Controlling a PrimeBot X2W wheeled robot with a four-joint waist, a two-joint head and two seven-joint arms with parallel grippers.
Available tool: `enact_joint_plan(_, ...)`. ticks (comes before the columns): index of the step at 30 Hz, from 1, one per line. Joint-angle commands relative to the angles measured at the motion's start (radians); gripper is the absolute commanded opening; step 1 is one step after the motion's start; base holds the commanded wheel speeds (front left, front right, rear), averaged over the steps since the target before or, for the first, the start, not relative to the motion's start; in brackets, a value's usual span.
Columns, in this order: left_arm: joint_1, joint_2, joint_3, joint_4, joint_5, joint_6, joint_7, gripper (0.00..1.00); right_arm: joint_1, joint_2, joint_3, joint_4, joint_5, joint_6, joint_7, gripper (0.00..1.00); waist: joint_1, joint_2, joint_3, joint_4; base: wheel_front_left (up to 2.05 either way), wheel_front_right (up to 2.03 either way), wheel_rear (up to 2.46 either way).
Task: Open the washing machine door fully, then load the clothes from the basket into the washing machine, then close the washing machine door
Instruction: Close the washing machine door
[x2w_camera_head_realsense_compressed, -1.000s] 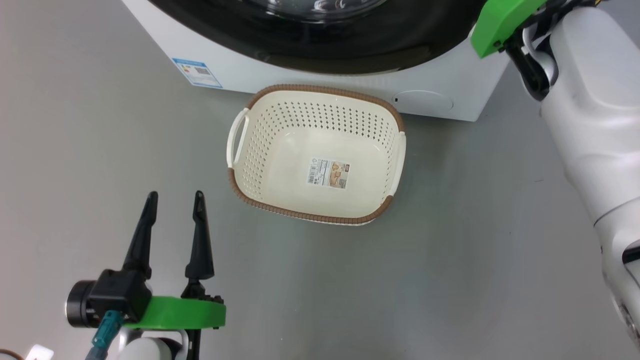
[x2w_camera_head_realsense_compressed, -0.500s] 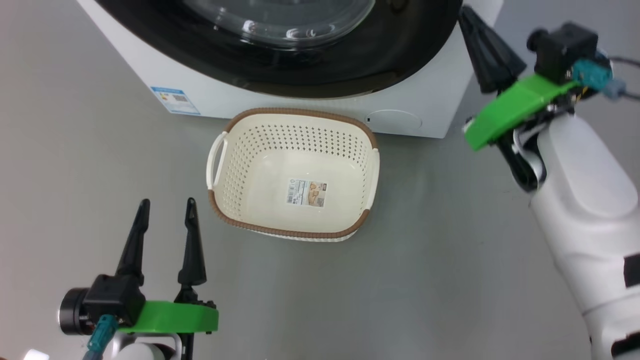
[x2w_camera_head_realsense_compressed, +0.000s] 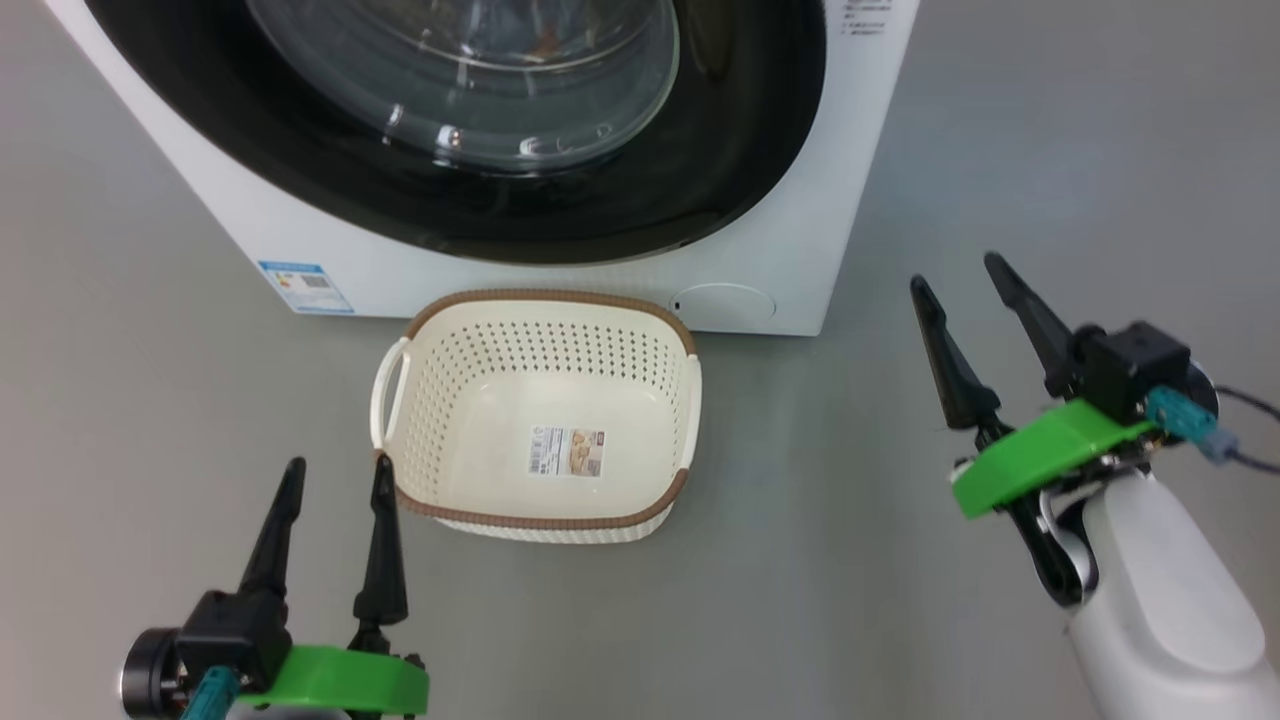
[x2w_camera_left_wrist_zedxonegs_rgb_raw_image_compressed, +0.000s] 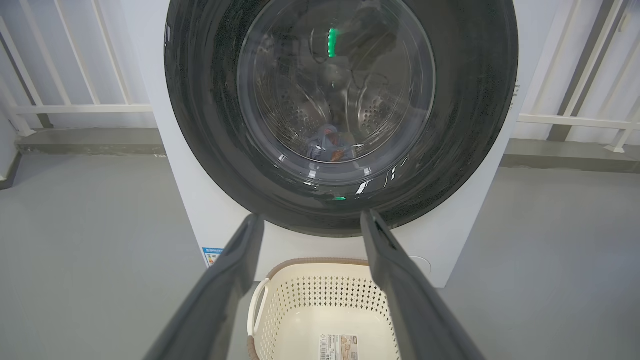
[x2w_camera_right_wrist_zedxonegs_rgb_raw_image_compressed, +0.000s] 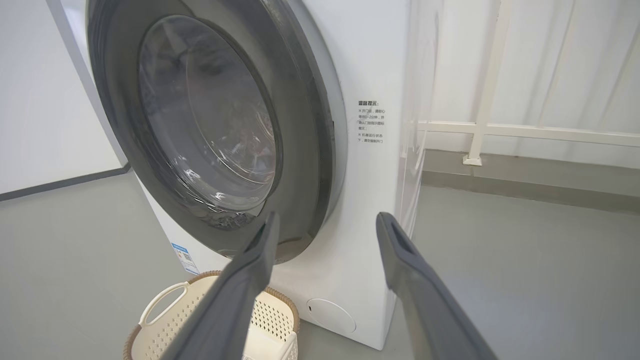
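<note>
The washing machine stands on the grey floor. Its door sits closed, black rim flush against the white front, in the head view and both wrist views. A blue sticker marks the lower left of the front and a round flap the lower right. The basket stands upright on the floor, just in front of the machine and below the door, with a paper label on its bottom. The clothes lie inside the drum, visible through the door glass in the left wrist view. The left gripper hangs near the basket's front left corner, fingers spread, grasping nothing. The right gripper hangs right of the machine, well apart from the basket, fingers spread, grasping nothing.
</note>
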Motion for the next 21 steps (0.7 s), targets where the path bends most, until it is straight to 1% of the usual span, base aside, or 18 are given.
enact_joint_plan(1,0.009,0.022,0.039,-0.011,0.011,-0.007,-0.009,1.0,0.049,0.016,-0.005,-0.047,-0.024,-0.006,-0.005,1.0,0.0,0.0,-0.034,-0.029,0.0,0.0,0.0)
enact_joint_plan(5,0.027,0.027,0.045,0.005,0.006,-0.014,-0.009,1.0,0.142,0.034,-0.053,-0.094,-0.043,-0.006,-0.005,1.0,0.0,0.0,-0.069,-0.049,0.0,0.0,0.0)
enact_joint_plan(6,0.037,0.028,0.046,0.014,0.002,-0.017,-0.009,1.0,0.188,0.044,-0.077,-0.115,-0.051,-0.006,-0.005,1.0,0.0,0.0,-0.088,-0.057,0.0,0.0,0.0)
enact_joint_plan(13,0.067,0.041,0.046,0.041,-0.012,-0.025,-0.007,1.0,0.334,0.08,-0.143,-0.205,-0.088,-0.006,-0.004,1.0,0.0,0.0,-0.138,-0.081,0.0,0.0,0.0)
enact_joint_plan(21,0.104,0.048,0.046,0.052,-0.031,-0.026,0.001,1.0,0.489,0.121,-0.209,-0.343,-0.125,-0.006,0.037,1.0,0.0,0.0,-0.184,-0.101,0.0,0.0,0.0)
